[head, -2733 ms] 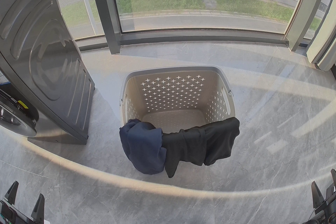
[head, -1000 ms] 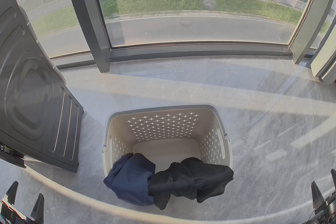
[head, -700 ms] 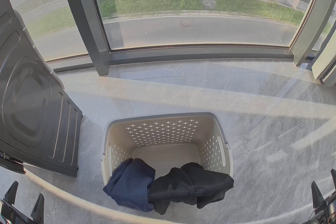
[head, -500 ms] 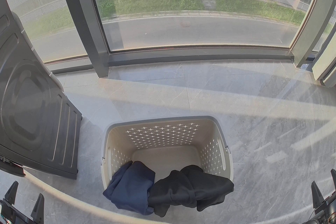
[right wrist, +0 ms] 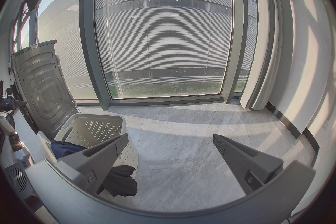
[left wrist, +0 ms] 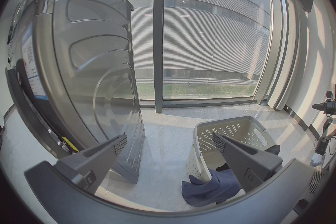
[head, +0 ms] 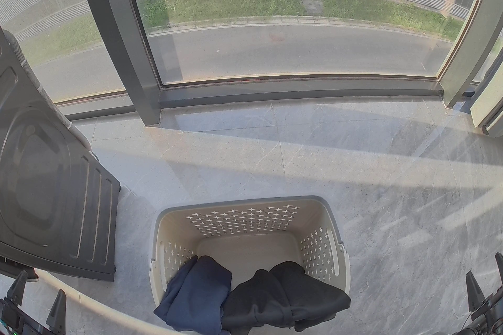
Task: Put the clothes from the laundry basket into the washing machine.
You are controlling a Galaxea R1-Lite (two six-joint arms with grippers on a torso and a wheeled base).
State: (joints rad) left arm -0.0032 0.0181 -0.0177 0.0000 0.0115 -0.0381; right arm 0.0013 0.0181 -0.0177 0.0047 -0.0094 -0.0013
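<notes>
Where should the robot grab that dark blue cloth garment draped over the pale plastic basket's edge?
Probably the bunched hump of the dark blue garment where it crosses the near rim of the pale plastic basket, coming from above on the robot's side. It drapes over the left corner, closest to the open left gripper.

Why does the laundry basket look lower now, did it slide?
No. The laundry basket looks lower, but the washing machine and window frame shifted with it, and it meets the same floor seam. The camera moved, not the basket.
</notes>
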